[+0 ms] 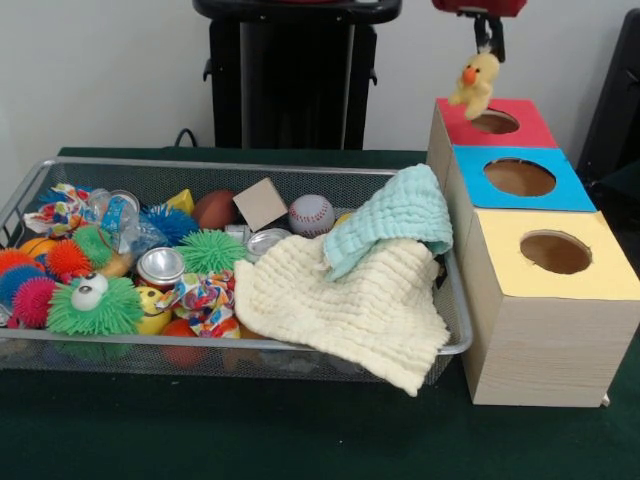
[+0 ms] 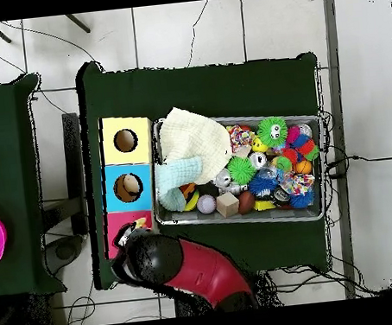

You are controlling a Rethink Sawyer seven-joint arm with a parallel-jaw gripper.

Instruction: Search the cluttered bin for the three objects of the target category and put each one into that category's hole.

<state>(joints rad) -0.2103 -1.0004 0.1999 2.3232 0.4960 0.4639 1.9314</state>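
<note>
Duck (image 1: 476,84) hangs upright, long axis vertical, beak facing left, pinched by the fingers (image 1: 486,45) above the red hole (image 1: 494,122).

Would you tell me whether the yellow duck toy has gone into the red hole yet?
Not yet: the duck toy hangs from the gripper above the red hole.

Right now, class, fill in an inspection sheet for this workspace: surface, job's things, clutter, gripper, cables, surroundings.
Surface: green table.
Job's things: yellow duck toy hanging over the red hole; blue hole and yellow hole alongside.
Clutter: wire bin holds a baseball, spiky balls, cans; cream cloth drapes over its rim.
Gripper: gripper shut on the duck toy.
Cables: cables on the floor.
Surroundings: tiled floor, white wall.
</note>
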